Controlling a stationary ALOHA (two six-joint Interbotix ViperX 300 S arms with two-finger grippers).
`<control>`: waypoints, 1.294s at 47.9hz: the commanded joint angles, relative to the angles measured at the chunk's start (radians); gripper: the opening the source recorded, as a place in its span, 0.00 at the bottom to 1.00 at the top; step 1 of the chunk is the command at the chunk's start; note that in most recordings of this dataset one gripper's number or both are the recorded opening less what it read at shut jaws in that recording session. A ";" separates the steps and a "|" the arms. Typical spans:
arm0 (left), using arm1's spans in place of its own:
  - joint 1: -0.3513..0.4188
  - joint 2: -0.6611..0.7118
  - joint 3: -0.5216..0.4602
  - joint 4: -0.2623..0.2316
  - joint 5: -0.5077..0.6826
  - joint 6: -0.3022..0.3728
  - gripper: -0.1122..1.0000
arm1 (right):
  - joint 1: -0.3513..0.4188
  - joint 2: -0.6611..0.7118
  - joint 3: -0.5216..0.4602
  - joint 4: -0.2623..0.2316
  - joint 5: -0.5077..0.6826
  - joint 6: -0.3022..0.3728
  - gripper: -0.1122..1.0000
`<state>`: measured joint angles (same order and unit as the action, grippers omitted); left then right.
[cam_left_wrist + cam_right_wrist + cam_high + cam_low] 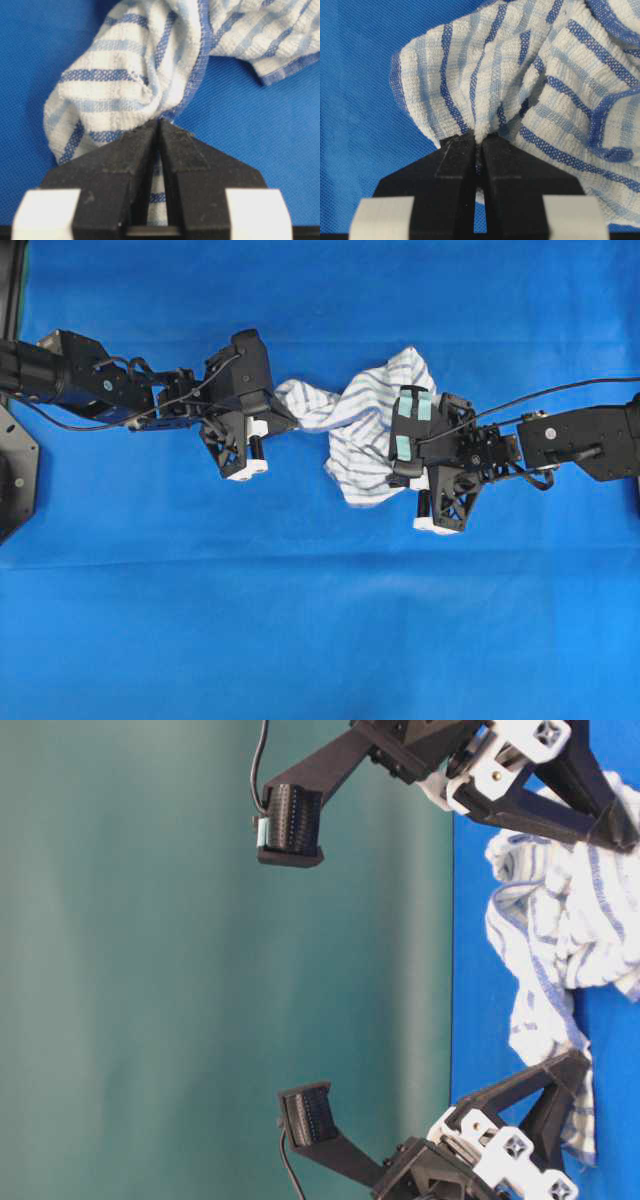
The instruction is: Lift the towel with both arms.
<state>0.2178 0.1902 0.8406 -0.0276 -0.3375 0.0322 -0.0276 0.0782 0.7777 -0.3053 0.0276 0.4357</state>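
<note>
the towel (360, 425) stretches crumpled left-to-right between both clamped hands.

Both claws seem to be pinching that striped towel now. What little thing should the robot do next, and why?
Probably raise both arms together, slowly. The left gripper has its jaws shut on a fold of the towel, and the right gripper is shut on another fold, while the towel is bunched on the blue table cloth. With both ends pinched, an even lift should keep either fold from slipping out.

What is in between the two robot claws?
The towel, bunched up, stretches between the left gripper and right gripper in the overhead view.
</note>
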 commanded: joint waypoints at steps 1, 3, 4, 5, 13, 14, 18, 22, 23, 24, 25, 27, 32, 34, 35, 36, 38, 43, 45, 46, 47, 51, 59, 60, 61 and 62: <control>0.005 -0.021 -0.002 -0.003 -0.002 -0.002 0.11 | 0.003 -0.012 -0.018 0.002 -0.011 0.000 0.11; 0.005 -0.025 0.002 -0.003 -0.002 -0.003 0.11 | 0.003 -0.011 -0.018 0.002 -0.012 0.000 0.11; 0.005 -0.026 0.002 -0.003 0.000 -0.005 0.11 | 0.003 -0.012 -0.018 0.002 -0.014 0.000 0.11; 0.005 -0.029 0.003 -0.003 0.000 -0.005 0.11 | 0.003 -0.011 -0.018 0.002 -0.015 0.002 0.11; 0.000 -0.095 0.000 -0.003 0.054 -0.012 0.11 | 0.003 -0.031 -0.026 0.002 -0.018 0.002 0.11; -0.002 -0.109 -0.002 -0.003 0.069 -0.012 0.11 | 0.003 -0.038 -0.028 0.002 -0.017 0.002 0.11; -0.011 -0.187 -0.012 -0.003 0.143 -0.012 0.11 | 0.005 -0.078 -0.035 0.002 -0.002 0.002 0.11; -0.015 -0.265 -0.023 -0.003 0.215 -0.012 0.11 | 0.005 -0.132 -0.048 0.002 0.031 0.002 0.11; -0.017 -0.285 -0.026 -0.003 0.235 -0.012 0.11 | 0.005 -0.153 -0.055 0.002 0.049 0.002 0.11; -0.017 -0.314 -0.031 -0.003 0.261 -0.012 0.11 | 0.005 -0.167 -0.058 0.002 0.061 0.002 0.11; -0.018 -0.333 -0.034 -0.003 0.279 -0.014 0.11 | 0.005 -0.181 -0.064 0.002 0.074 0.000 0.11; -0.017 -0.373 -0.038 -0.003 0.311 -0.015 0.11 | 0.005 -0.218 -0.078 0.002 0.110 -0.002 0.11; -0.018 -0.477 -0.054 -0.003 0.399 -0.026 0.11 | 0.005 -0.290 -0.112 0.002 0.195 -0.012 0.11; -0.018 -0.512 -0.061 -0.003 0.430 -0.026 0.11 | 0.005 -0.318 -0.130 0.000 0.233 -0.015 0.11; -0.018 -0.532 -0.066 -0.003 0.445 -0.026 0.11 | 0.005 -0.330 -0.140 -0.002 0.252 -0.017 0.11; -0.018 -0.548 -0.069 -0.003 0.460 -0.026 0.11 | 0.005 -0.342 -0.146 -0.003 0.268 -0.018 0.11; -0.018 -0.583 -0.081 -0.003 0.492 -0.026 0.11 | 0.005 -0.367 -0.167 -0.003 0.304 -0.023 0.11; -0.017 -0.672 -0.118 -0.003 0.577 -0.026 0.11 | 0.003 -0.425 -0.219 -0.012 0.388 -0.035 0.11; -0.018 -0.704 -0.135 -0.003 0.607 -0.026 0.11 | 0.003 -0.451 -0.250 -0.018 0.428 -0.046 0.11; -0.018 -0.719 -0.144 -0.002 0.621 -0.026 0.11 | 0.003 -0.459 -0.261 -0.020 0.443 -0.051 0.11; -0.017 -0.735 -0.153 -0.002 0.635 -0.026 0.11 | 0.003 -0.469 -0.273 -0.023 0.459 -0.057 0.12; -0.018 -0.788 -0.192 -0.002 0.683 -0.026 0.11 | 0.002 -0.503 -0.322 -0.026 0.512 -0.081 0.11; -0.018 -0.861 -0.255 0.000 0.747 -0.025 0.11 | 0.002 -0.546 -0.416 -0.028 0.586 -0.126 0.11; -0.018 -0.867 -0.261 0.000 0.752 -0.025 0.11 | 0.002 -0.551 -0.426 -0.028 0.592 -0.130 0.11; -0.018 -0.871 -0.267 0.000 0.758 -0.025 0.11 | 0.002 -0.554 -0.436 -0.026 0.600 -0.137 0.11; -0.018 -0.876 -0.272 0.000 0.762 -0.025 0.11 | 0.002 -0.555 -0.445 -0.028 0.606 -0.140 0.11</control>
<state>0.2010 -0.6673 0.6105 -0.0291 0.4111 0.0046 -0.0261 -0.4541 0.3881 -0.3298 0.6151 0.3037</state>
